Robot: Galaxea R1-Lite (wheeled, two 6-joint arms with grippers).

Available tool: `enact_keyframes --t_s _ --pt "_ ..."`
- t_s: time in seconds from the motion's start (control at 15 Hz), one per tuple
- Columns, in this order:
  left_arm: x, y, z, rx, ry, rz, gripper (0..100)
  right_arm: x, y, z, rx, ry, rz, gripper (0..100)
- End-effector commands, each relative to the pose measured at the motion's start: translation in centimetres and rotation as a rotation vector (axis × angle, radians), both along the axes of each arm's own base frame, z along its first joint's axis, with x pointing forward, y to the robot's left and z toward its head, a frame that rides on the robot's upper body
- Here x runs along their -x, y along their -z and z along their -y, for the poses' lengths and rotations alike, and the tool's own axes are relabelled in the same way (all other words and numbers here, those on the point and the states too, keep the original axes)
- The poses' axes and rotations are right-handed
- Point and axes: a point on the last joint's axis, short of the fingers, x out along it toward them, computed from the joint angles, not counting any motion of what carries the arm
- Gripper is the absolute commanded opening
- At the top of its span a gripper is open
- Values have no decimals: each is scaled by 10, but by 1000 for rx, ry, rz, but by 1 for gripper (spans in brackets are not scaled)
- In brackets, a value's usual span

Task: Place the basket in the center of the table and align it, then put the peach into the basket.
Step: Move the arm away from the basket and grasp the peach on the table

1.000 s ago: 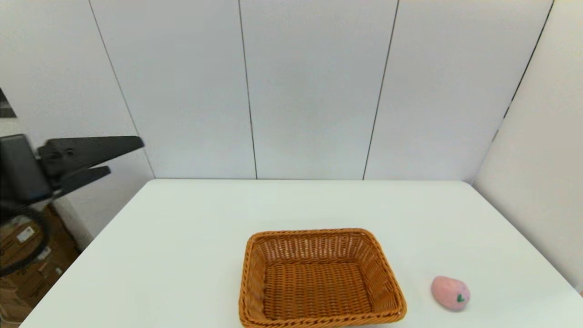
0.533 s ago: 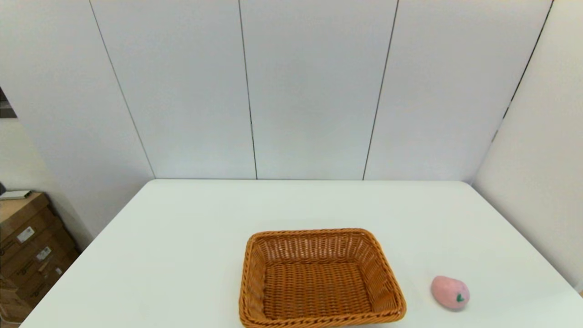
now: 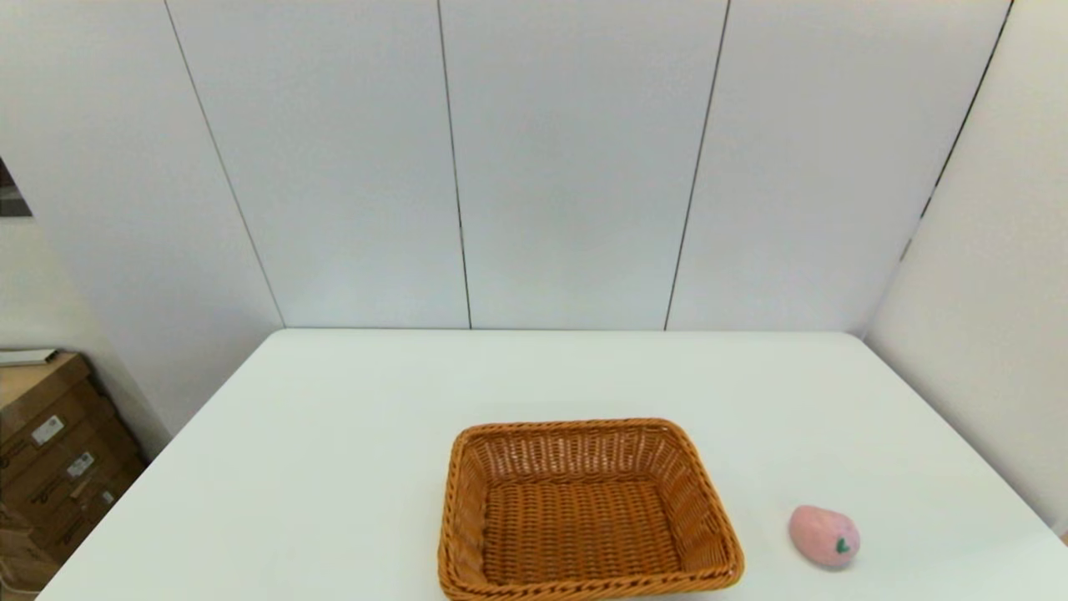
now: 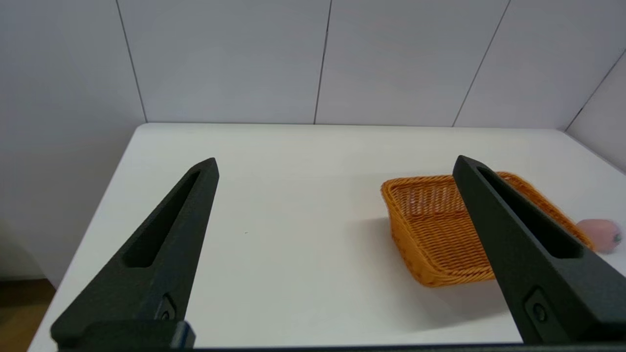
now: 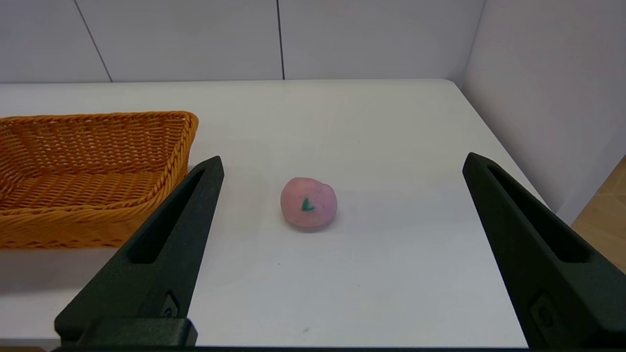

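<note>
Orange basket (image 3: 588, 513) sits empty mid-worktop (image 3: 334, 434). Left hand (image 4: 335, 181), fingers wide apart, has pulled back. Right hand (image 5: 342, 173), also wide apart, faces the peach (image 5: 308, 202) next.

The desk (image 3: 334, 434) carries two obstacles only. The basket (image 3: 588, 509) sits at the near middle, its flared walls rising above the surface; its interior is unoccupied and open from above. The peach (image 3: 824, 537) lies to the basket's right, apart from it, with a bare strip of desk between them. Bare desk extends across the whole left side and behind the basket to the wall panels (image 3: 576, 167). The right wall (image 3: 984, 292) closely bounds the desk's right edge. Cardboard boxes (image 3: 50, 451) stand off the desk, at left.

The right tool (image 5: 342, 164), fingers spread wide, faces the peach with nothing between. The left tool (image 4: 335, 164), likewise spread, faces bare desk, the basket off to one side.
</note>
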Motion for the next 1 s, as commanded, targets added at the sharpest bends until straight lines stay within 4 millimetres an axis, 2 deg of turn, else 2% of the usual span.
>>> enact_keyframes --t_s 0.07,0.33,0.47,0.6,0.67,0.8,0.93,1.0 --pt "13 46 1 -32 -78 19 100 0 0 0 0 0 0 100" --pt "12 101 0 -122 -113 0 100 0 0 0 0 0 0 100" --pt "8 106 -1 -121 -167 34 100 0 0 0 3 0 2 100" --pt "6 113 -2 -124 -191 -6 100 0 0 0 11 0 -3 100" --pt "6 113 -2 -118 -192 -5 100 3 -9 0 11 -5 26 100" --pt "6 113 -2 -125 -189 -4 100 7 -44 0 3 -12 22 100" --pt "6 113 -2 -121 -191 -5 100 -8 -78 0 5 -17 -75 100" --pt "6 113 -2 -116 -192 -5 100 -24 -89 0 21 -12 -155 100"
